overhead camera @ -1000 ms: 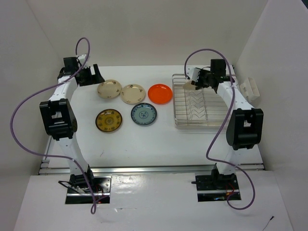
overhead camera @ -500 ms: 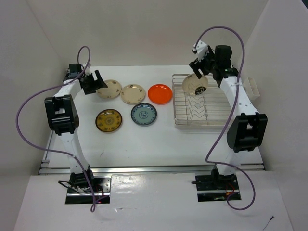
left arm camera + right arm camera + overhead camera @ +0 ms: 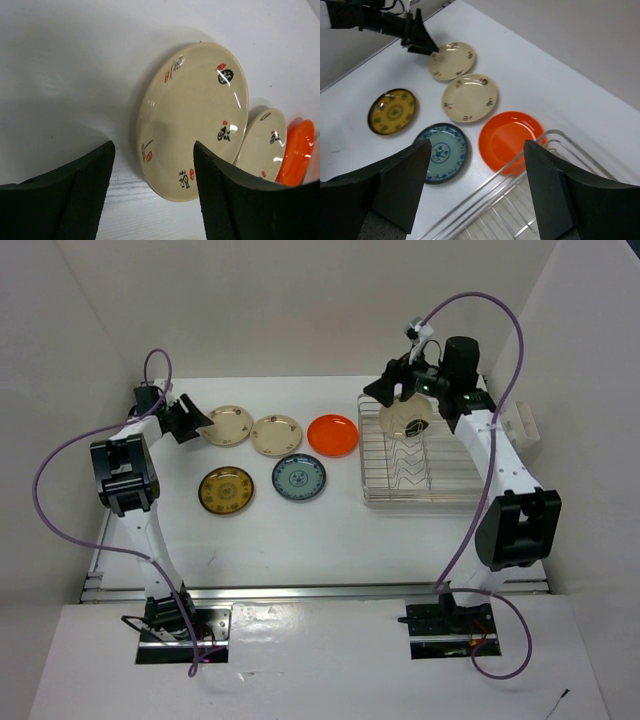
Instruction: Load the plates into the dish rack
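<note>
Top external, right tool [image 3: 386, 392] spread empty at dish rack [image 3: 366, 465], left tool [image 3: 196, 422] parted beside cream plate [image 3: 229, 426].

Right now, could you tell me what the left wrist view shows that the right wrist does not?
Only left wrist: a close look between the left gripper's open jaws at the nearest cream plate. Only right wrist: the yellow-brown plate, the blue-grey plate and part of the dish rack. Both: that plate, the second cream plate and the orange plate.
</note>
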Motion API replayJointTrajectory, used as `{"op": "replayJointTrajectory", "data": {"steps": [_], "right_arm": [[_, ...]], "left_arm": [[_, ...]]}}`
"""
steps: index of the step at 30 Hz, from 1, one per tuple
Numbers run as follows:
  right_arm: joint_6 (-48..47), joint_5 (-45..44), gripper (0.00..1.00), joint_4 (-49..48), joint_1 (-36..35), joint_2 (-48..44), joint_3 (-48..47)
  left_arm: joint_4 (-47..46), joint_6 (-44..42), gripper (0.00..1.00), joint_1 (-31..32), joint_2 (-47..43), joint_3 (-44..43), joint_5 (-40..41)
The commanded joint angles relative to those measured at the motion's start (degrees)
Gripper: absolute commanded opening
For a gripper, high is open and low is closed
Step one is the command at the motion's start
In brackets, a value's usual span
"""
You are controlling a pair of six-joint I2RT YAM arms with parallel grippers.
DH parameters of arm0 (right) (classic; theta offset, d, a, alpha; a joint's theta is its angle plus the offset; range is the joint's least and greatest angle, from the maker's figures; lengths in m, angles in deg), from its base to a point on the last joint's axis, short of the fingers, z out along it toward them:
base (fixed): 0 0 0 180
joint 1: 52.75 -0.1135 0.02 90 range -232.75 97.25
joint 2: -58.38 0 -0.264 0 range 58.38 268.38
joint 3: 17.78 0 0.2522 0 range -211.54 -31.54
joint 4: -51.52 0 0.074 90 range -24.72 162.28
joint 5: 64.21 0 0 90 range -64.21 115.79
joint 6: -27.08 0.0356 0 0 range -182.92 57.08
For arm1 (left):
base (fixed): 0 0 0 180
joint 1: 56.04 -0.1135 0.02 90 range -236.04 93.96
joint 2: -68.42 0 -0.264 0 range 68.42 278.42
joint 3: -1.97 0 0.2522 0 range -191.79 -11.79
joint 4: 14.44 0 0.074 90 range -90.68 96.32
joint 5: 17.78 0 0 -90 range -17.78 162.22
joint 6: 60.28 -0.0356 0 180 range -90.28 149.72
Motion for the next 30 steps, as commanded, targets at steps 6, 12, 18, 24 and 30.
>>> {"op": "replayJointTrajectory", "data": {"steps": [6, 12, 18, 24, 30], "right_arm": [[7.18, 3.08, 0.82, -1.31, -6.54, 8.37, -8.46], [15.44, 4.48, 0.87, -6.67, -9.18, 14.97, -13.21], [18.53, 6.68, 0.87, -4.04, -9.79, 22.80, -22.18], [17.30, 2.56, 0.87, -2.10, -10.94, 23.41, -22.89], [17.30, 2.02, 0.87, 0.45, -11.46, 26.23, -27.54]], "left_arm": [[-3.52, 3.59, 0.59, -0.66, 7.11, -1.92, -5.90], [-4.58, 2.97, 0.50, -0.66, 8.26, -1.93, -9.78], [-3.96, 1.92, 0.04, -0.66, 8.78, -1.93, -10.39], [-4.84, -0.09, 0.00, -0.66, 5.90, -1.93, -12.32], [-4.84, -7.46, 0.00, -0.66, -2.63, -5.35, -18.90]]}}
